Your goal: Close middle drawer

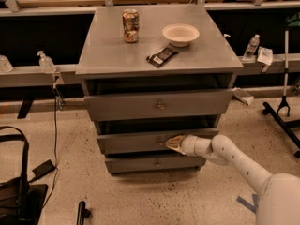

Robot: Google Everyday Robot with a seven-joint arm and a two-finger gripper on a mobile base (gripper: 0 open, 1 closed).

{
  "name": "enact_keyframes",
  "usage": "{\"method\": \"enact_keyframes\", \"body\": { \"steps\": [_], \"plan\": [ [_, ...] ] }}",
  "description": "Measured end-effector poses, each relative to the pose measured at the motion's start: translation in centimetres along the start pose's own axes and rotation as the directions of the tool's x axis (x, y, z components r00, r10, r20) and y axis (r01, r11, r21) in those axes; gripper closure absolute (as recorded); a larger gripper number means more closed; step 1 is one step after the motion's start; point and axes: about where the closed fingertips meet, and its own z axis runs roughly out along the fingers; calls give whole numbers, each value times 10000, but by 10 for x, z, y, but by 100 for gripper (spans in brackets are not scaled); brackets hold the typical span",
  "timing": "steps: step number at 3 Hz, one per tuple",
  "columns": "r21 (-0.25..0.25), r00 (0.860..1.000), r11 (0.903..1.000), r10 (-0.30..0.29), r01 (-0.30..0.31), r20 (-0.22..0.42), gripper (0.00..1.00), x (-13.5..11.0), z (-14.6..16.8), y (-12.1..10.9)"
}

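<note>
The grey cabinet (108, 55) has three drawers with round knobs. The middle drawer (126, 143), with the mid-sized front, stands pulled out a little, with a dark gap above it. My gripper (174, 143) reaches in from the lower right on a white arm. Its tan fingertips are together and press on the middle drawer's front just right of the knob. The top drawer (159, 105), with the widest front, is also pulled out. The bottom drawer (154, 163), with the narrowest front, sits further back.
On the cabinet top are a can (131, 26), a white bowl (180, 34) and a dark snack bar (162, 56). A black bag (14, 196) lies on the floor at left. A black stand base (281, 111) is at right, with a water bottle (252, 46) behind it.
</note>
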Motion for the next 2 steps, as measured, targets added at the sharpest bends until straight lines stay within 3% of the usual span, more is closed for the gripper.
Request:
{"method": "enact_keyframes", "body": {
  "steps": [2],
  "plan": [
    [261,9999,9997,41,-38,-128,100,10,9,-20]
  ]
}}
